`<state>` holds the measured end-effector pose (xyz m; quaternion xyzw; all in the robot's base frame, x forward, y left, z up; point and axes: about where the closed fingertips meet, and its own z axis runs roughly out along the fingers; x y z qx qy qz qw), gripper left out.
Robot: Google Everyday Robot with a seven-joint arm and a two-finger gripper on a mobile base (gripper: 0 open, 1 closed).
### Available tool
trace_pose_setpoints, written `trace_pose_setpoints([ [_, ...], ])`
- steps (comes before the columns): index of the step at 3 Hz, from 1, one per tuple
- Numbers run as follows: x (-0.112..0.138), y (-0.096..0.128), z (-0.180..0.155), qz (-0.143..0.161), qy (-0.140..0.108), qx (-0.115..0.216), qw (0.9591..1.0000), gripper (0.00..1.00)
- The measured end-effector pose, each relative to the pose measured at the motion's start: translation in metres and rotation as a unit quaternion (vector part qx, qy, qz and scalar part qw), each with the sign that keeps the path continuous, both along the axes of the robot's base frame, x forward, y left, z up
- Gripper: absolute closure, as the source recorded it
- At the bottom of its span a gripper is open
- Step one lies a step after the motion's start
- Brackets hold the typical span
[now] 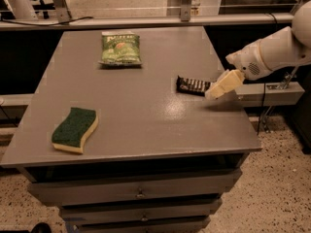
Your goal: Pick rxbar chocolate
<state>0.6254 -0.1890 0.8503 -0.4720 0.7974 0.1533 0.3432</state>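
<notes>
The rxbar chocolate (192, 85) lies flat on the right side of the grey table (141, 115), a dark wrapper with white lettering. My gripper (217, 89) comes in from the right on the white arm, its cream fingers pointing down and left, just over the bar's right end and covering a bit of it. It holds nothing that I can see.
A green snack bag (120, 48) lies at the back of the table. A green-and-yellow sponge (75, 129) lies at the front left. Drawers sit below the table front. A rail runs behind the table.
</notes>
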Motion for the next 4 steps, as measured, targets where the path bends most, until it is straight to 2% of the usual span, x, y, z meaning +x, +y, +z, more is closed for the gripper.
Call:
trace_pose_setpoints([
  [1,0.004,0.018,-0.019,0.009,0.003,0.019,0.9998,0.0],
  [2,0.006,0.028,-0.028,0.014,0.006,0.031,0.9994,0.18],
  [4,0.006,0.033,-0.031,0.013,0.012,0.04,0.999,0.64],
])
